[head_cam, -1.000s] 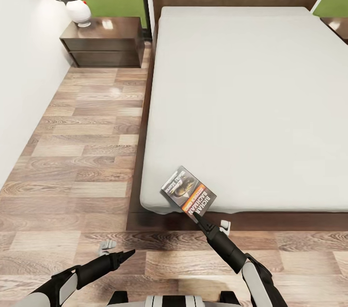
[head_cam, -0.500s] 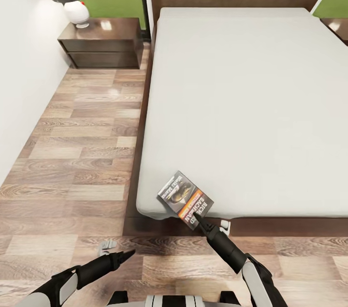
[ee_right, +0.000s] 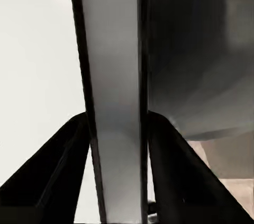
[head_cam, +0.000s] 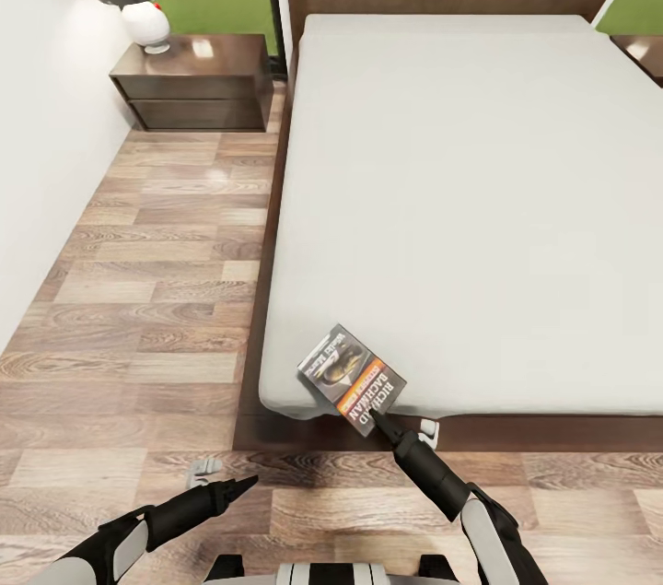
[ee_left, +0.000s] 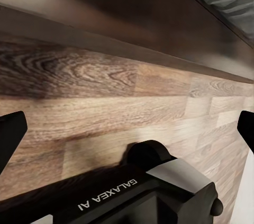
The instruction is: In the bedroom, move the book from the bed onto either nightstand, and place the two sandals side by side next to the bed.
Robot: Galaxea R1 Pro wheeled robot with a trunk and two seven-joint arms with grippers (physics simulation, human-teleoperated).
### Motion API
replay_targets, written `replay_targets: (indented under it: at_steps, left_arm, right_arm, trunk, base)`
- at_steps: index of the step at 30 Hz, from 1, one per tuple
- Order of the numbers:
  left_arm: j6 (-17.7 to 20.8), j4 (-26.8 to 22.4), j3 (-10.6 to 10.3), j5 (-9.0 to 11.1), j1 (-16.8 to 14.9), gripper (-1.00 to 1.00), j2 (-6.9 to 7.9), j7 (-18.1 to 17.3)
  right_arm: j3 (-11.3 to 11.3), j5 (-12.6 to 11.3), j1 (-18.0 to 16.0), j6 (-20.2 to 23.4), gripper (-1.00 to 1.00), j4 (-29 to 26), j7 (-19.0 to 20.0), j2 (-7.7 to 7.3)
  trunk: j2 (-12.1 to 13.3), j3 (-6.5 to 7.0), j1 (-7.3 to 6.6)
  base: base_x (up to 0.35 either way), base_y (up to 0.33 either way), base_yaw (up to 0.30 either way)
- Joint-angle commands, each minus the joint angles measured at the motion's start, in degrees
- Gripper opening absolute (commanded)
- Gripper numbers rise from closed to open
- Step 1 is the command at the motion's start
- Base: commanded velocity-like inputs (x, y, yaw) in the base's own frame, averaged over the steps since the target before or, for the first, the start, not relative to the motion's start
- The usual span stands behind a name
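A: Nearest to us, our left end effector [head_cam: 247,482] hangs low over the floor [head_cam: 138,290] with nothing in it. In the left wrist view its fingertips [ee_left: 11,128] stand wide apart at the edges, with floor planks and the dark bed frame between them.

B: And our right end effector [head_cam: 378,419] is clenched on the book [head_cam: 352,378] by its near edge, at the near left corner of the bed [head_cam: 460,198]. The book's long axis runs from that grip away to the far left, with the cover facing up.

A: The right wrist view adds what the head camera cannot: the book edge-on, a pale slab pinched between the two dark fingers [ee_right: 174,181].

B: Far left, against the wall, sits the nightstand [head_cam: 198,80] with a lamp [head_cam: 147,23] on its left part, so we judge the bare right part is the place to set the book. It lies well apart from the book, far and to the left, so the right arm has to carry it there.
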Motion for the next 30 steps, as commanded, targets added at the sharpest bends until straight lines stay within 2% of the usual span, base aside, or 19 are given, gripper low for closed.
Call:
replay_targets:
  at_steps: [1,17,30]
  left_arm:
    - [0.2,0.0,0.4,-0.2,0.0,1.00,-0.01,-0.2]
    - [0.2,0.0,0.4,-0.2,0.0,1.00,0.03,-0.2]
    - [0.3,0.0,0.4,-0.2,0.0,1.00,-0.02,0.0]
  right_arm:
    - [-0.1,-0.3,0.0,0.5,-1.00,0.0,0.0,0.05]
    - [-0.1,-0.3,0.0,0.5,-1.00,0.0,0.0,0.05]
    - [-0.1,-0.3,0.0,0.5,-1.00,0.0,0.0,0.05]
  trunk:
    - [0.0,-0.03,0.00]
    - [0.0,-0.03,0.00]
    - [5.2,2.31,-2.86]
  base:
    - [0.000,0.000,0.000]
    - [0.000,0.000,0.000]
    - [0.000,0.000,0.000]
